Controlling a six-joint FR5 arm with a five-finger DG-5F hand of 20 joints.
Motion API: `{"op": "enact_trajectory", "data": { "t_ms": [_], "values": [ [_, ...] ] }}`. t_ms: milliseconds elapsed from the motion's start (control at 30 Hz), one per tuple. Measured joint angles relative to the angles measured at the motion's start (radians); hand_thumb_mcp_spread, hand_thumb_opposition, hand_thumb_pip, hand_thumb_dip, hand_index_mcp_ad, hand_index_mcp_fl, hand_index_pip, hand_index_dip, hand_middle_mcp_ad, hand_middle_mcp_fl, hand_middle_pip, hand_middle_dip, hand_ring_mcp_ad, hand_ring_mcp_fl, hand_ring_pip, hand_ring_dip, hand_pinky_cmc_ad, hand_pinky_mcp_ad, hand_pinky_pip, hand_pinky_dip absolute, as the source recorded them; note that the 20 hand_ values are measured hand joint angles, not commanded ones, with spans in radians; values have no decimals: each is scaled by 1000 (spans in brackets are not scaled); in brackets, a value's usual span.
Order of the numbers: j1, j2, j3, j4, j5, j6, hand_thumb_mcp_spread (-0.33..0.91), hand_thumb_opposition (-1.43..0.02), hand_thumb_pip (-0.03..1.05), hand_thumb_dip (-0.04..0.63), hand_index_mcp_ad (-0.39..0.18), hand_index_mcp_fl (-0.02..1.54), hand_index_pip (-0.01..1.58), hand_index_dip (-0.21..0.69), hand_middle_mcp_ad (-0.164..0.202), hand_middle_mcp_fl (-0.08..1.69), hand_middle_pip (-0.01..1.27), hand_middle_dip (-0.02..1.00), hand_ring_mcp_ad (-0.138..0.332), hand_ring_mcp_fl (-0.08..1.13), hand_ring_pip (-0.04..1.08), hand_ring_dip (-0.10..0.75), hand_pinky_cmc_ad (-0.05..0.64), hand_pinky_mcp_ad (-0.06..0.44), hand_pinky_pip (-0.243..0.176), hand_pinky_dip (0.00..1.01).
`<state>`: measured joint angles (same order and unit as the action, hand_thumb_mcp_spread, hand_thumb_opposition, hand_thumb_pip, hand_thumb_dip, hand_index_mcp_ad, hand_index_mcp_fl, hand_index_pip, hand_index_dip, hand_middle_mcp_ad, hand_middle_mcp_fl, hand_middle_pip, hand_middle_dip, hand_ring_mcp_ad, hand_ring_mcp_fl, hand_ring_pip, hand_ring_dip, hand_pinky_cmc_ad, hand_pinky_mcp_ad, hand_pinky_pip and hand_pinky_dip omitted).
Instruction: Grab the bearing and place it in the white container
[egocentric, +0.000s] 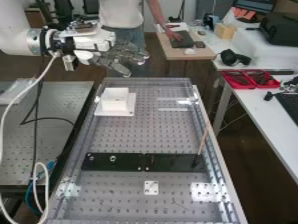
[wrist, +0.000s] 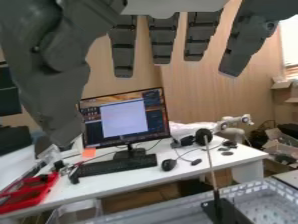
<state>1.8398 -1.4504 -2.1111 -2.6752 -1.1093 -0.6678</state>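
The hand (egocentric: 122, 58) is above the bench's far left side, beyond the white container, its fingers extended and apart with nothing between them. In the wrist view the hand (wrist: 164, 41) shows straight, spread fingers and a thumb. A square white container (egocentric: 115, 101) stands on a white base plate near the bench's far left corner. On the left part of the black plate, nearer the bench's near end, lies a small silvery round piece (egocentric: 113, 158) that looks like the bearing. Hand and bearing are well apart.
A thin upright rod (egocentric: 202, 142) rises from the right end of the black plate (egocentric: 174, 162). A small white plate (egocentric: 151, 188) lies in front of it. Raised rails (egocentric: 211, 145) edge the bench. Red trays (egocentric: 249, 79) are on the right-hand table, and cables hang at the left.
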Motion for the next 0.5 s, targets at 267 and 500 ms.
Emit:
{"op": "enact_trajectory", "data": {
  "t_ms": [267,500],
  "values": [
    [-82,-18,87,-13,-50,-43,288,-763,565,223,-122,206,209,91,77,-7,138,138,136,-3,91,59,363,288,-89,340],
    [-108,-17,134,-89,-91,-41,288,-763,565,223,-122,216,147,91,77,-5,138,138,134,-3,87,59,363,288,-89,340]
  ]
}}
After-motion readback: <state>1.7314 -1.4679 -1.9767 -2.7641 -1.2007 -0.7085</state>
